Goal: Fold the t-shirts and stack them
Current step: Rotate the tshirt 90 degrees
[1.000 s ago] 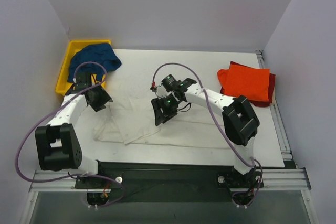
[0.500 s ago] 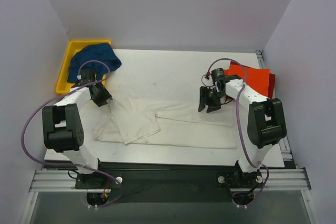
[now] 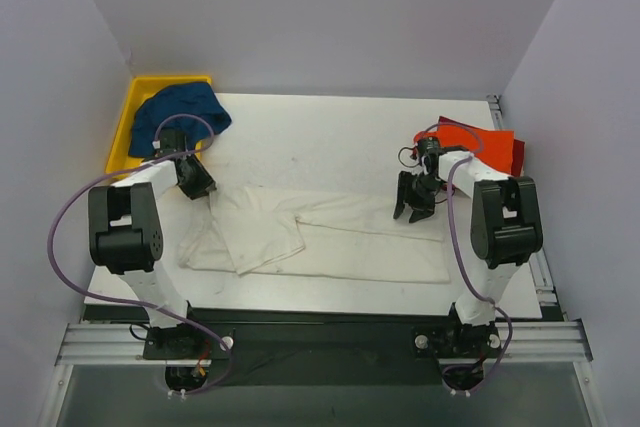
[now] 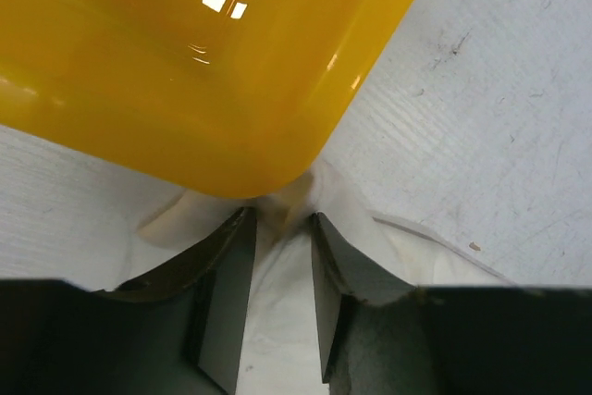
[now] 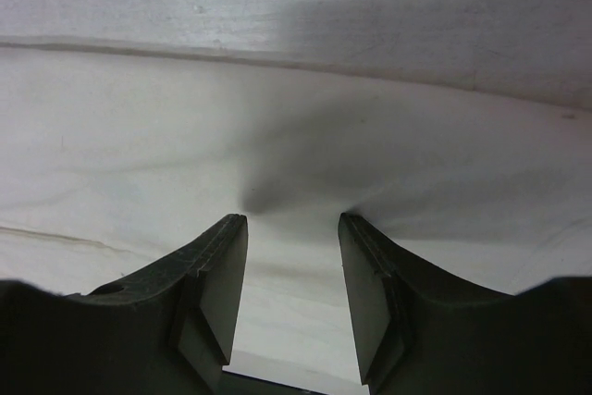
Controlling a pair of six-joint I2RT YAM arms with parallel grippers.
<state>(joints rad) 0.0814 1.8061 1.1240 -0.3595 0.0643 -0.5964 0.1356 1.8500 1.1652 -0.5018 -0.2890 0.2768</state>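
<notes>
Since the big off-white t-shirt (image 3: 340,242) lies flat on the near half of the table (image 3: 320,132) with its long axis running 9 to 3 o'clock, each arm is nearer the end on its own side; the left claw (image 3: 200,187) sits at the shirt's 10 o'clock corner, right by the corner of the yellow bin (image 3: 122,132), with a ridge of cloth between its jaws, but honestly I can't tell if it's clamped or just straddling it; the right claw (image 3: 413,205) is at the 2 o'clock corner and is part open, with cloth lying unclamped between its jaws; so the cloth spreads toward 4 and 8 o'clock from them; the folded orange-red t-shirts (image 3: 480,152) sit at 2 o'clock from the right claw, and the dark blue t-shirt (image 3: 180,112) is in the bin
</notes>
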